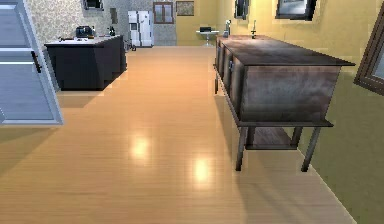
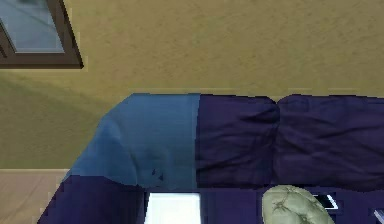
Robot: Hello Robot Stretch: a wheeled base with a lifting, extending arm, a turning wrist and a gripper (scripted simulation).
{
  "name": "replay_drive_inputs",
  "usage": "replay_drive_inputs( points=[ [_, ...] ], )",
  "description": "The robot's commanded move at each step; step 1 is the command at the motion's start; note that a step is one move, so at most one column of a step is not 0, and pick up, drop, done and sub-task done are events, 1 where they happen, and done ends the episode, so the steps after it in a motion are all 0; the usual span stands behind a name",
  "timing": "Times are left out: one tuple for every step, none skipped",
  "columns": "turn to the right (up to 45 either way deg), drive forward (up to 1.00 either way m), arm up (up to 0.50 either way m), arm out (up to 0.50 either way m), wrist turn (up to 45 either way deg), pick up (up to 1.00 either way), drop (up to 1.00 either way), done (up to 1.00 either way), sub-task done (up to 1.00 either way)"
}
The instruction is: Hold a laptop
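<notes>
A flat pale rectangular thing (image 2: 175, 209) lies on the seat of a dark blue sofa (image 2: 240, 135), at the arm side view's bottom edge; its shape is cut off there, so I cannot tell whether it is a laptop. Right of it rests a round beige cushion (image 2: 292, 205), with a small white-edged thing (image 2: 330, 201) just beyond it.
A yellow wall (image 2: 220, 45) with a dark-framed window (image 2: 35, 32) stands behind the sofa. In the forward view a dark wooden sideboard (image 1: 270, 75) stands at the right. A black counter (image 1: 85, 60), a white fridge (image 1: 140, 28) and a pale door (image 1: 22, 65) lie beyond open wooden floor (image 1: 150, 140).
</notes>
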Motion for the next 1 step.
replay_drive_inputs(
  points=[
    [0.0,0.00,0.00,0.00,45.0,0.00,0.00,0.00,0.00]
  ],
)
